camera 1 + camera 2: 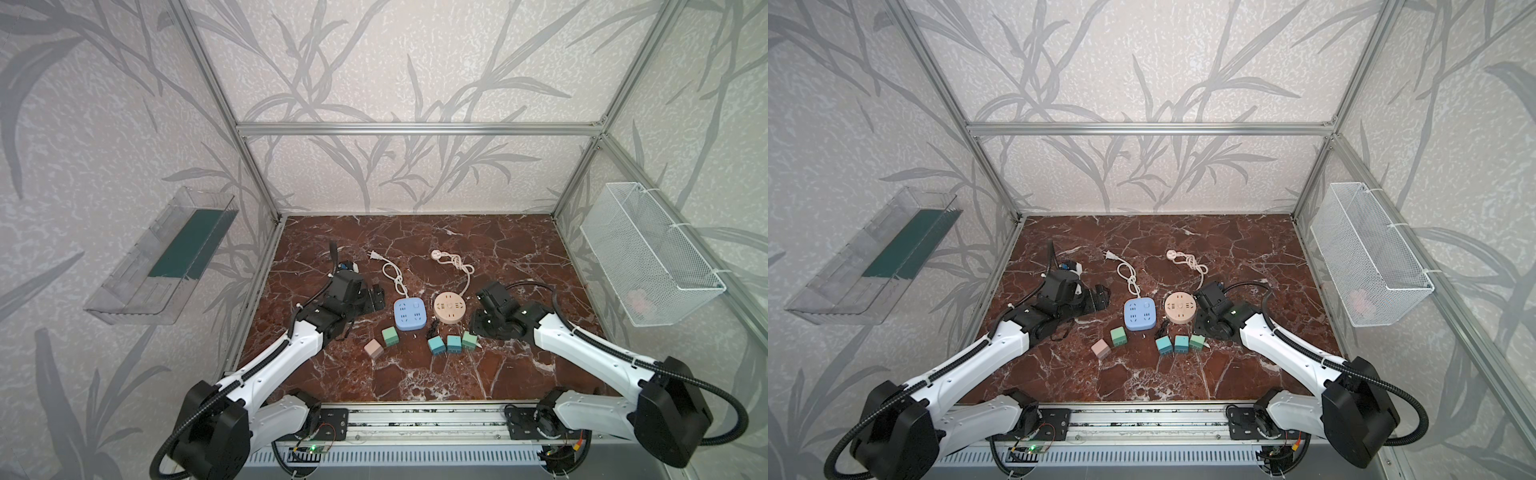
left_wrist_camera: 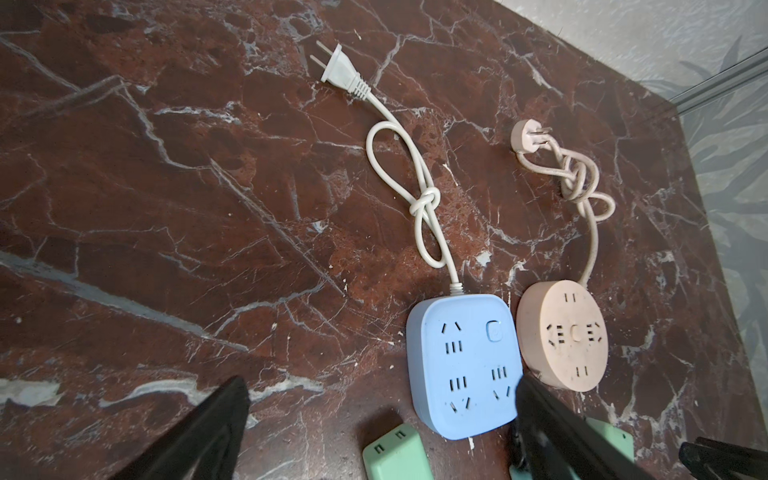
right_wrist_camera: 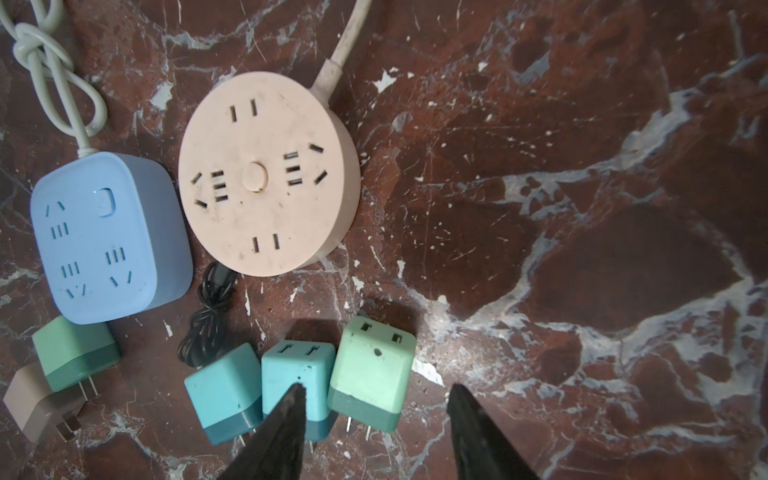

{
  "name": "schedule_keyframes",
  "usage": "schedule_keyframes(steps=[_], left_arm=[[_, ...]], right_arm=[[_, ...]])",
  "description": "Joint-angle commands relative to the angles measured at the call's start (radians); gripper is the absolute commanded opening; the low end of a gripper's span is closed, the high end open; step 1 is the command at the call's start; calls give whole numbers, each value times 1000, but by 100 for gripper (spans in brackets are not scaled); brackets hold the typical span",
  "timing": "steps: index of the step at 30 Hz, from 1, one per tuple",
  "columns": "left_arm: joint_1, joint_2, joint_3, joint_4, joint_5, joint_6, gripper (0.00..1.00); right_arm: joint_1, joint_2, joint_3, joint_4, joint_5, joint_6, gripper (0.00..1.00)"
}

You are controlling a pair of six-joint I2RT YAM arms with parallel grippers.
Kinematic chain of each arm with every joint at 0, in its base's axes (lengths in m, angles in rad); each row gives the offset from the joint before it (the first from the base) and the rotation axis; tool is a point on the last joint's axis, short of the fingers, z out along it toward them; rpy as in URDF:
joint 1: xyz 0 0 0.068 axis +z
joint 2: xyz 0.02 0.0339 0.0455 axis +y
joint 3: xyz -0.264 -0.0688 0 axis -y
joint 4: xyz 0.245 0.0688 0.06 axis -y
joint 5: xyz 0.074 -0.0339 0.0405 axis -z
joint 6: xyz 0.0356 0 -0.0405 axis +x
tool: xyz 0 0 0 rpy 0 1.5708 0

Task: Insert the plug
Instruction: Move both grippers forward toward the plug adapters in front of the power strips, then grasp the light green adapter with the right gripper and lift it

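My left gripper (image 1: 375, 298) hangs low over the marble table (image 1: 415, 374), jaws spread wide with nothing between them, just left of the blue power strip (image 1: 409, 313). On the near side of that strip lie a beige plug (image 1: 374, 348) and a green plug (image 1: 390, 336), close together (both on their sides, prongs showing in the right wrist view). The round pink power strip (image 1: 449, 307) sits just beside the blue one, with a small black cable (image 3: 208, 316) bundled at the gap between them. Nearer me stand three in a row: a left teal plug (image 3: 226, 395), a middle teal plug (image 3: 297, 365), then the mint plug (image 3: 374, 365). My right gripper (image 3: 376, 387) is still above the mint plug, jaws apart and not pinching it; one finger (image 3: 286, 424) overlaps the middle teal plug.
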Motion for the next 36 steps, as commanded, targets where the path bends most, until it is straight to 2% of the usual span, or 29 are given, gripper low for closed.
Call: schedule_keyframes(steps=[1,12,25,36], left_arm=[[-30,35,59,-68,-66,3,98],[-86,120,47,24,-9,-21,97],[-108,150,48,47,-16,-24,97],[-114,150,42,51,-23,-23,97]], right_arm=[[10,24,-9,37,-26,40,54],[21,130,-7,18,-16,51,46],[46,155,-37,49,-27,75,50],[53,160,-40,6,13,63,50]])
